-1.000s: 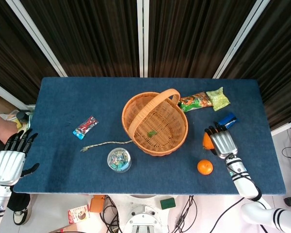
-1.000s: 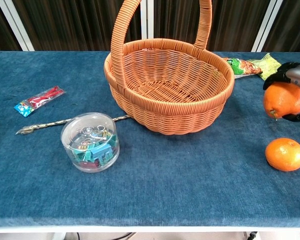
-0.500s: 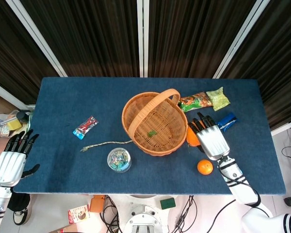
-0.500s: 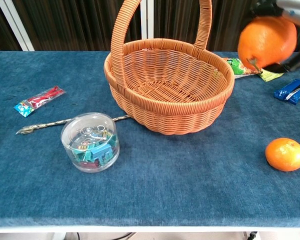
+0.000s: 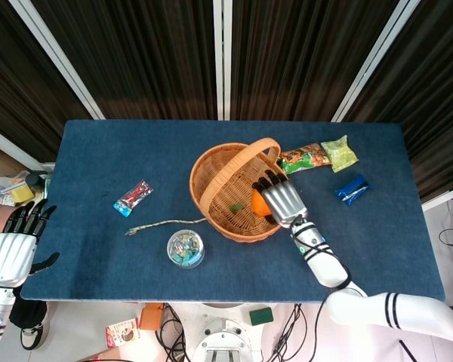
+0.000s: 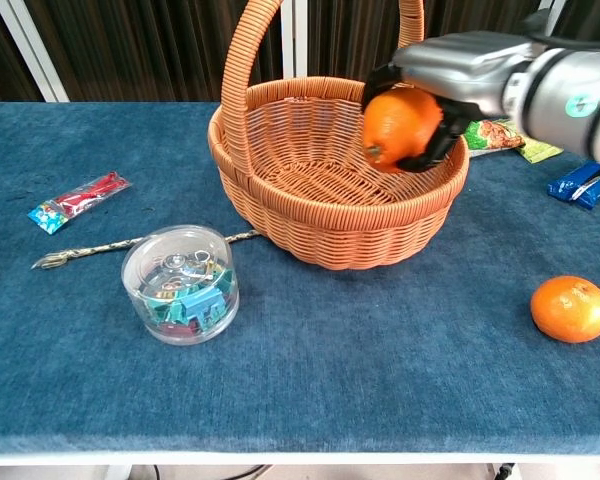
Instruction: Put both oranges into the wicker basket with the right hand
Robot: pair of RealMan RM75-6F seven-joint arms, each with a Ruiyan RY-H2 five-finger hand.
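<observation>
While the right robot hand (image 6: 450, 85) grips one orange (image 6: 400, 128) directly above the wicker basket (image 6: 280, 205) interior, the second orange (image 6: 571, 309) lies on the surface to its right.

right hand (image 5: 285, 200): over the wicker basket (image 5: 211, 170), holding an orange (image 5: 260, 204)
blue packet (image 5: 352, 189): on the worktop (image 5: 98, 151), well right of that hand
snack bags (image 5: 317, 157): just beyond it
left hand (image 5: 13, 249): off the worktop's left edge, fingers apart, holding nothing
</observation>
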